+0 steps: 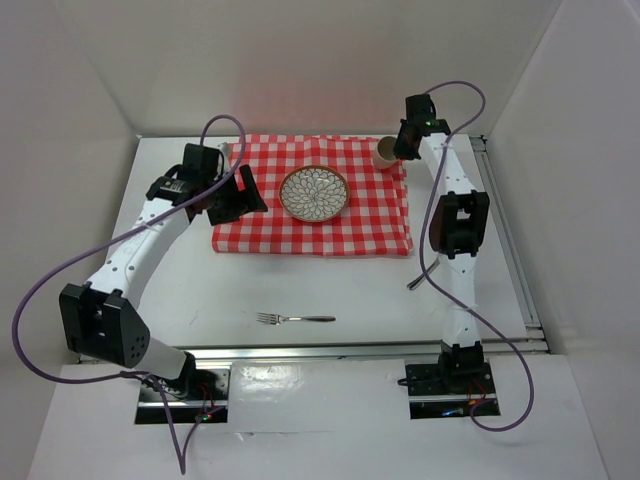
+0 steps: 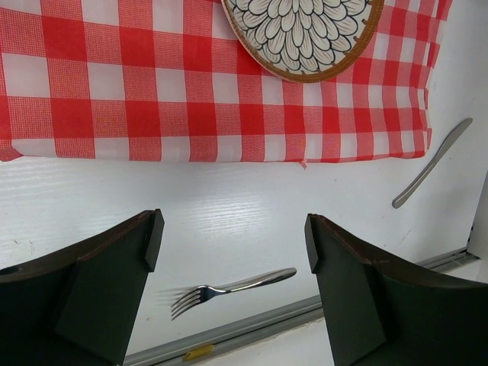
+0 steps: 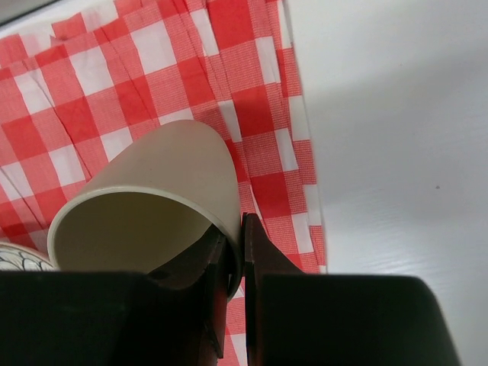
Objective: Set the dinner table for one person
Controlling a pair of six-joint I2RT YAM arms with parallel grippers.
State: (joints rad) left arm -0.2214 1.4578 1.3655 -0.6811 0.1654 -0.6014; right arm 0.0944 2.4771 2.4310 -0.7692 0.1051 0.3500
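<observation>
checked cloth [image 1: 300, 230] = reference; red/white, spread on the far half of the white dinner table [image 1: 340, 290], which runs wall to wall under everything
- plate [image 1: 313, 193]: centre of cloth, brown rim, black-on-white petal pattern
- cup [image 3: 175, 168]: plain beige, on the cloth's far right corner
- fork [image 1: 295, 319]: bare table on the near side of the cloth, well apart from it, roughly parallel to the near hem, tines to the left
- knife [image 2: 431, 164]: bare table just off the cloth's near right corner, lying diagonal; right arm hides most of it in the top view
- metal rail [image 1: 350, 350]: along the table's near edge, past the fork from the cloth
- purple cables [image 1: 225, 120]: loop off both arms, one arcs above the cloth's far left corner

left gripper [image 2: 232, 240]: fingers spread wide, nothing between them, hanging at the cloth's left edge; wrist cam looks over the near hem toward the fork. Elbow sits out left of the cloth, forearm angled in toward it

right gripper [image 3: 242, 229]: pinching the cup wall, one finger inside the rim, one outside, only the wall between them. Arm stretched along the cloth's right edge, wrist bent down over the far right corner
</observation>
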